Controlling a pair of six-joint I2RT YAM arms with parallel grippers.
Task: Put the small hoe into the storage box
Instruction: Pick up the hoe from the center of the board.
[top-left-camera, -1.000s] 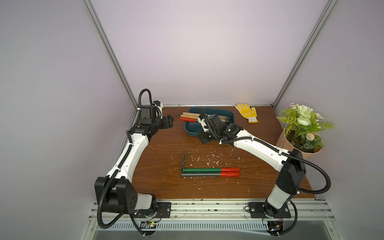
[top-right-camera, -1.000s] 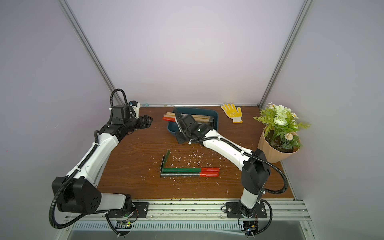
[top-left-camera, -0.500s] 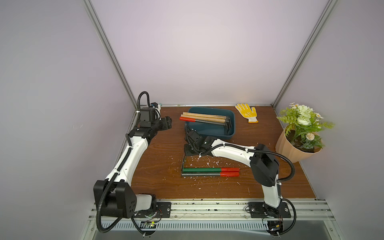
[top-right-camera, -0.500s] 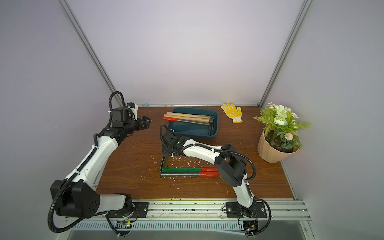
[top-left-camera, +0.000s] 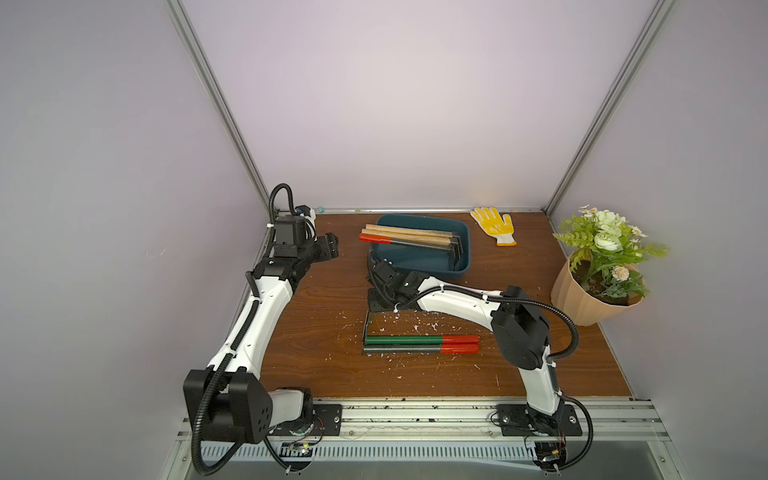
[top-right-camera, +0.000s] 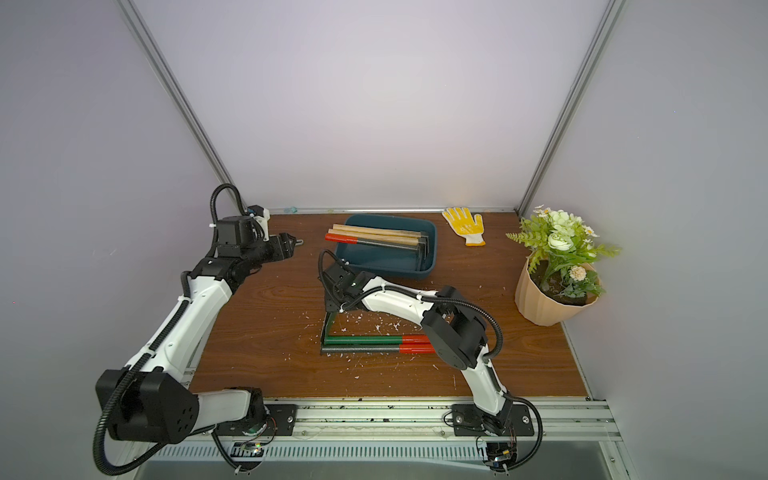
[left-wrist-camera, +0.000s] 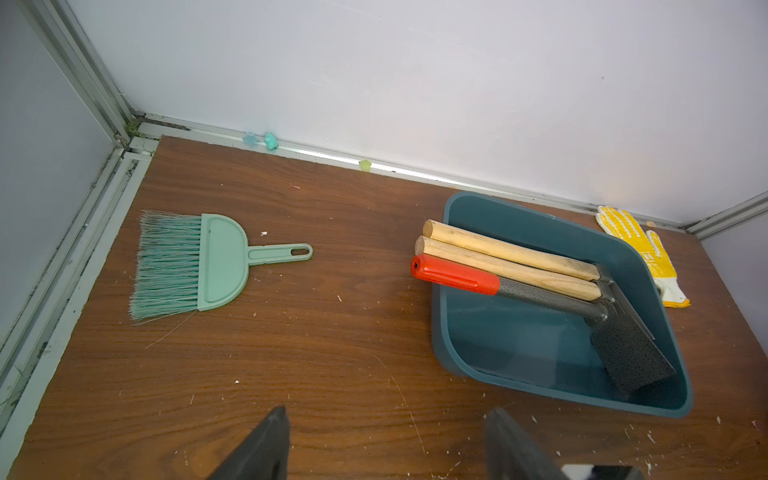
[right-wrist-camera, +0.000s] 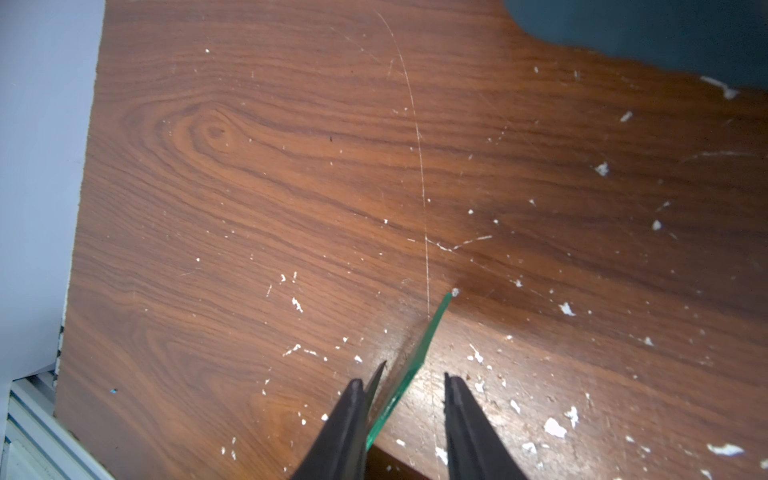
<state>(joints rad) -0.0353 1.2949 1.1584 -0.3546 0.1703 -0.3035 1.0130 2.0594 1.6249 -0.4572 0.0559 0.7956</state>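
Though outside the storage box (top-left-camera: 440, 270), lies flat on the table (top-left-camera: 316, 357) on the box's near side: small hoe (top-left-camera: 399, 340), green shaft, red grip, alongside a grey-shafted hoe (top-left-camera: 395, 350). Nearer the box, straddles the green blade (right-wrist-camera: 432, 328) with fingers apart, not closed on it: right gripper (right-wrist-camera: 402, 379). Inside the box, three more tools (left-wrist-camera: 519, 266). Left of the box, hovers with fingers spread wide, holding nothing: left gripper (left-wrist-camera: 387, 411). Past the box's far right corner, yellow glove (top-left-camera: 494, 226).

You had the storage box (top-left-camera: 451, 272) rear-centre on the table (top-left-camera: 316, 353), three tools (top-left-camera: 409, 235) in it, handles over its L rim. Glove (top-left-camera: 494, 226) lay just R of it, plant pot (top-left-camera: 590, 303) at the R edge, brush (left-wrist-camera: 208, 262) near the back-L corner. Two more tools (top-left-camera: 399, 340) lay side by side in front of the box.
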